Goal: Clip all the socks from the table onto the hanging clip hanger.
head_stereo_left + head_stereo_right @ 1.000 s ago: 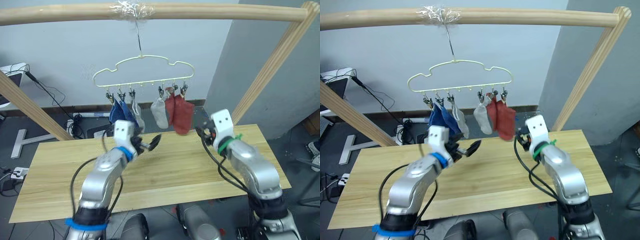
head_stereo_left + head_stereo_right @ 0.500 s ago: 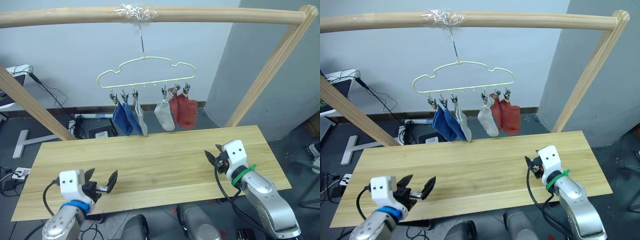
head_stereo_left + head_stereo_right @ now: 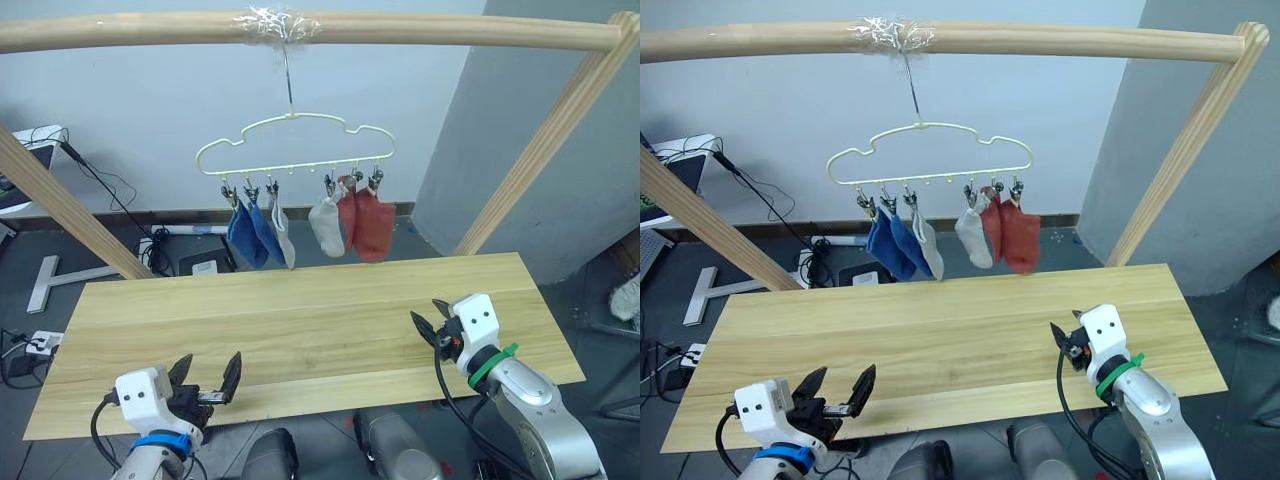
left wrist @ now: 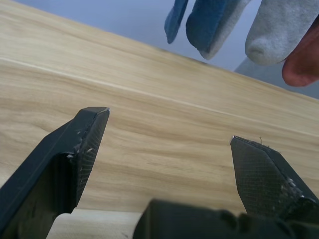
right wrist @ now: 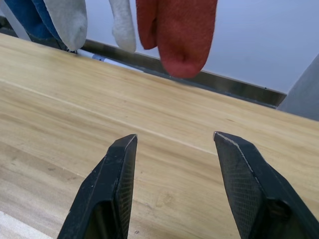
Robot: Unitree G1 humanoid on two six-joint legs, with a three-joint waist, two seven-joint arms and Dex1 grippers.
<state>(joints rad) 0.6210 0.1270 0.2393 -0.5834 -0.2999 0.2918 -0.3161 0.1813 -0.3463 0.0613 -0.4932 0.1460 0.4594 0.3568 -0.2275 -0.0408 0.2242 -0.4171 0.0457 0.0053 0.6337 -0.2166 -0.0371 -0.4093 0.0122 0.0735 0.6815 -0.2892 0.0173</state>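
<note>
A round pale wooden pole (image 3: 300, 28) runs level across the top of the scene, with a wad of clear tape (image 3: 277, 22) wrapped round its middle. A second pole (image 3: 545, 135) slants down from its right end, and a third (image 3: 65, 210) slants down on the left side. Behind the poles stands a pale blue wall (image 3: 140, 110), meeting a grey wall (image 3: 560, 60) to the right of the tape. Below the level pole, along the wall's foot on the dark floor (image 3: 20, 270), lie black cables (image 3: 105, 185) and a white power strip (image 3: 25, 347).
</note>
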